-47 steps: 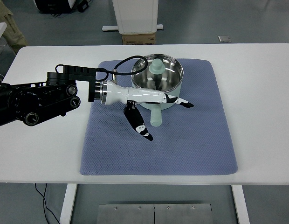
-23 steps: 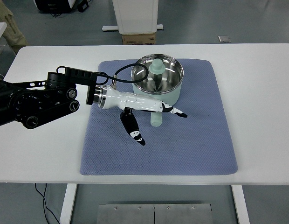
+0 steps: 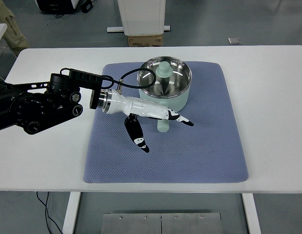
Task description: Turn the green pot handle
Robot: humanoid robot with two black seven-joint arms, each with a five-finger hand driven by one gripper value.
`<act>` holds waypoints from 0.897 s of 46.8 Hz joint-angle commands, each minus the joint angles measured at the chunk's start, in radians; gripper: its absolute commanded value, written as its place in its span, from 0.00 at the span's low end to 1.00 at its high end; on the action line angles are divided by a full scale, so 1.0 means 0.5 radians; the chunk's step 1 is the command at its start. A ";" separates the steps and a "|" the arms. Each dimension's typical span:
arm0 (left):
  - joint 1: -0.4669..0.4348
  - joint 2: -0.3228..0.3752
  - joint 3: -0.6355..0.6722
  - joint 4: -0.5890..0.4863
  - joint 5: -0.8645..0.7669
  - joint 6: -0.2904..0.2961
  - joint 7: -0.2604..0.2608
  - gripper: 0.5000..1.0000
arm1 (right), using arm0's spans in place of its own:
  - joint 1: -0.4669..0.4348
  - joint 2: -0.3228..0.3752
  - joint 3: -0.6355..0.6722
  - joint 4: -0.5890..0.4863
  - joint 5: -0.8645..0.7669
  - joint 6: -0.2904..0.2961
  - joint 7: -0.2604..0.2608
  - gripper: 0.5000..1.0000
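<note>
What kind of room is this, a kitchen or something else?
Probably a robotics lab, not a kitchen: the pale green pot sits on a blue quilted mat over a plain white table, worked by a black robot arm's hand.

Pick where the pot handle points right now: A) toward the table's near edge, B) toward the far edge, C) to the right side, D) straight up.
A: the pot handle sticks out from the pot toward the near edge of the table, passing under the left robot hand on the blue mat.
</note>
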 commanded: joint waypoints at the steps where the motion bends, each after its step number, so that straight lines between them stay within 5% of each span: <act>1: -0.015 -0.001 0.000 -0.003 0.004 -0.013 0.000 1.00 | 0.000 0.000 0.000 0.000 0.000 0.000 0.000 1.00; 42: -0.036 -0.010 0.000 0.000 0.372 -0.105 0.000 1.00 | 0.000 0.000 0.000 0.000 0.000 0.000 0.000 1.00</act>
